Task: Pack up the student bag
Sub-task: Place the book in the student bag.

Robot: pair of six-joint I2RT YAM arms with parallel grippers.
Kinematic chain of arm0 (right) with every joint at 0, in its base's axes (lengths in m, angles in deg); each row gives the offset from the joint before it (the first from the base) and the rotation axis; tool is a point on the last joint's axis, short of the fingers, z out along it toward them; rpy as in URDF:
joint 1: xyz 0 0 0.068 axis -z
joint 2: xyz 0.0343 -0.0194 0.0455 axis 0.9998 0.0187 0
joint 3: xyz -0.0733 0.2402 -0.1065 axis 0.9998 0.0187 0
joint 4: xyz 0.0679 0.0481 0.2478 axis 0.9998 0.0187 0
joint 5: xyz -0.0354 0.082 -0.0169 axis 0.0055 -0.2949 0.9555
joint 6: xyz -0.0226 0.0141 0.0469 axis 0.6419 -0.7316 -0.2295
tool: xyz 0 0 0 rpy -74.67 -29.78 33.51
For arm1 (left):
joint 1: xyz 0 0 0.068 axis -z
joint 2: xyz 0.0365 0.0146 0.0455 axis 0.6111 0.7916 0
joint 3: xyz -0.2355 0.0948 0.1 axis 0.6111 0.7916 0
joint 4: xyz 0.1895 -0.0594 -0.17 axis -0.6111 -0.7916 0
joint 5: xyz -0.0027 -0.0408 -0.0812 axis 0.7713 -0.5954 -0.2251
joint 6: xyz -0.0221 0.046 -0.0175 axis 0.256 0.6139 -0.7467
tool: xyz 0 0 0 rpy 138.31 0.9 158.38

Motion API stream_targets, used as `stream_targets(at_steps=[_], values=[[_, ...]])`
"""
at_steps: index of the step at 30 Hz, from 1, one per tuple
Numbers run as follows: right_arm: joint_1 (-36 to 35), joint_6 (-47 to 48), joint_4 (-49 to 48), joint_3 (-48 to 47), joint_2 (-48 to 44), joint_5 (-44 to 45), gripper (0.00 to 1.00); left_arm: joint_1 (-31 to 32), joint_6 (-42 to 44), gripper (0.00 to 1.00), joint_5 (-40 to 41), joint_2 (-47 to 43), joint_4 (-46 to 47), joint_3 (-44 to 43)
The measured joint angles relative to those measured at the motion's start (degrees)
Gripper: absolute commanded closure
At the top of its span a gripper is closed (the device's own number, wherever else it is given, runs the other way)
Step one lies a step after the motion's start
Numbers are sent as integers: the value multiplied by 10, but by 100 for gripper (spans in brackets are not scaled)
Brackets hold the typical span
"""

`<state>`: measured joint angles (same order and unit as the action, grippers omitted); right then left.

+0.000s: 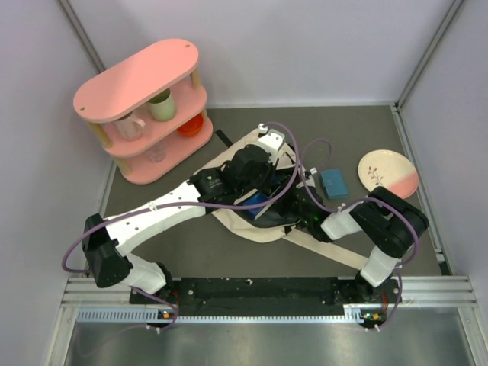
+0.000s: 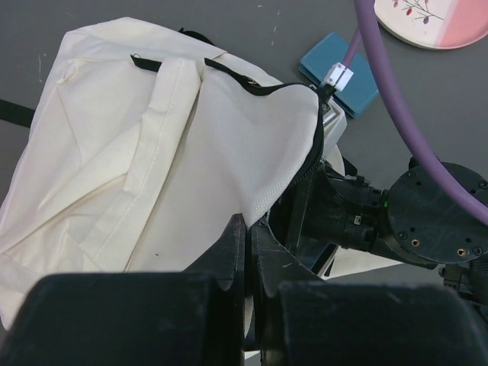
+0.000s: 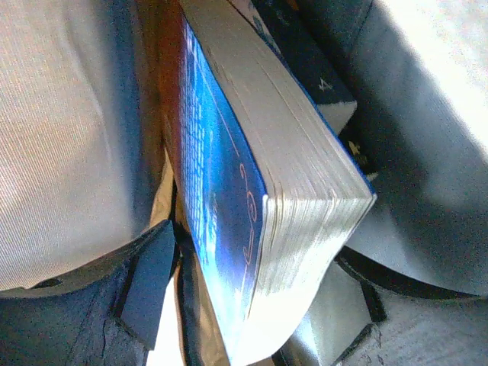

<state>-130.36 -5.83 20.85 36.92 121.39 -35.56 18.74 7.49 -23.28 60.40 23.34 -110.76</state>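
Left pincer [image 2: 248, 229] is pressed together, pinching the zipper-side rim of the student bag [image 2: 137, 152], a large cream canvas backpack with black zipper trim. The bag lies flat on the dark grey table [image 1: 191, 244] and spreads ahead and to the left of that pincer, with its mouth lifted just to the right of it. The right arm's black wrist goes into that mouth, right beside the left pincer. Right pincer [image 3: 255, 286] is inside the bag, its fingers [image 3: 149, 278] on either side of a thick blue-covered book [image 3: 229, 191] standing on edge between them. They do not clamp it; cannot tell if they are closing. Bag lining is close on both sides of the book. A small blue flat box [image 2: 341, 74] lies on the table ahead-right of the left pincer, with a round cream-and-pink plate [image 2: 435, 19] beyond it. A pink two-tier oval shelf [image 1: 145, 107] with cups stands well apart from both pincers.
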Motion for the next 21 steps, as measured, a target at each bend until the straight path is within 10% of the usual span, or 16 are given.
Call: stream_targets(at_steps=[4, 10, 21], values=[[0, 0, 38, 11, -30, -20, 41, -1, 0, 100, -4, -4, 0, 2], [1, -2, 52, 38, -58, -41, 100, -1, 0, 100, -6, -8, 1, 6], [1, -13, 19, 82, -99, -17, 100, -2, -2, 100, -12, -8, 3, 12]])
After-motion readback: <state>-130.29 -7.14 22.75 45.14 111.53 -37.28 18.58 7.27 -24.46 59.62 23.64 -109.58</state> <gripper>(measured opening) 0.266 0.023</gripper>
